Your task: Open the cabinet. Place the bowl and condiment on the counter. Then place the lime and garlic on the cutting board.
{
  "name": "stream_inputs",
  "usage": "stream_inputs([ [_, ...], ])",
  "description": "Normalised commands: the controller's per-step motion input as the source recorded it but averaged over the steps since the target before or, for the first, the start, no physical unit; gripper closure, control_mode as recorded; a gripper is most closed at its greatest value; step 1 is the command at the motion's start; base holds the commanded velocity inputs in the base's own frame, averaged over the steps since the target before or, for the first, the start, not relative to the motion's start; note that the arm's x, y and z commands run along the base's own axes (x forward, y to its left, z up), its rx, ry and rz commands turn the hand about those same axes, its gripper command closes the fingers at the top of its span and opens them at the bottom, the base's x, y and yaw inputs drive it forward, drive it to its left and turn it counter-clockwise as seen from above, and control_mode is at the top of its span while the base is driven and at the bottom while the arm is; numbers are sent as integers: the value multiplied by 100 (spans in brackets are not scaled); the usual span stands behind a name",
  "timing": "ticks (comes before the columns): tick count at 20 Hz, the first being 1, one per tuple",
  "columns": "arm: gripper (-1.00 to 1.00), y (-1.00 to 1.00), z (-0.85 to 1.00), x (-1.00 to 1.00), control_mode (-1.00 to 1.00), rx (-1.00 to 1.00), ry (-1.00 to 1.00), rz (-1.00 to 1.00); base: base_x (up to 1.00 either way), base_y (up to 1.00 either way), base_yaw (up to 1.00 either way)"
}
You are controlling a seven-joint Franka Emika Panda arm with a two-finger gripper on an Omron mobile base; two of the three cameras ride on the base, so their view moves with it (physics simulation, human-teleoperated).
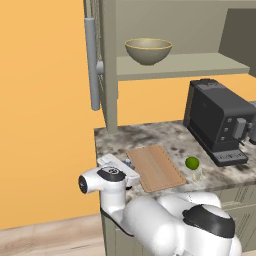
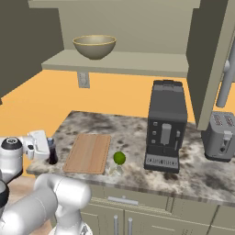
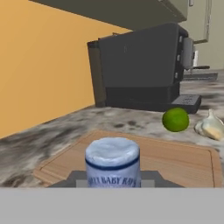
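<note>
The cabinet (image 1: 111, 60) stands open, and the beige bowl (image 1: 148, 50) (image 2: 94, 46) sits on its shelf. My gripper (image 2: 49, 150) (image 1: 128, 165) is shut on the condiment (image 2: 52, 153) (image 3: 113, 159), a small dark bottle held upright and low over the counter's (image 2: 119, 128) left end, just left of the cutting board (image 1: 156, 167) (image 2: 88, 152) (image 3: 175, 157). Past the board's right edge, the lime (image 1: 192, 162) (image 2: 119, 158) (image 3: 176, 119) and the garlic (image 1: 197, 175) (image 2: 114, 170) (image 3: 212, 127) lie side by side on the counter.
A black coffee machine (image 1: 217, 120) (image 2: 166, 124) (image 3: 140, 65) stands right of the board near the wall. Farther right is a grey toaster (image 2: 220, 135). The left cabinet door's bar handle (image 1: 92, 65) juts out above the counter's left edge.
</note>
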Motion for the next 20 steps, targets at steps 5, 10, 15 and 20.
stream_inputs([
  [5,100,8,-19,13,-100,2,0,1,0,0,0],
  [10,100,1,-18,1,-100,1,0,2,0,0,0],
  [15,-100,0,-8,0,-100,0,0,3,0,0,0],
  [20,-100,0,0,-10,-100,3,-2,1,0,0,0],
])
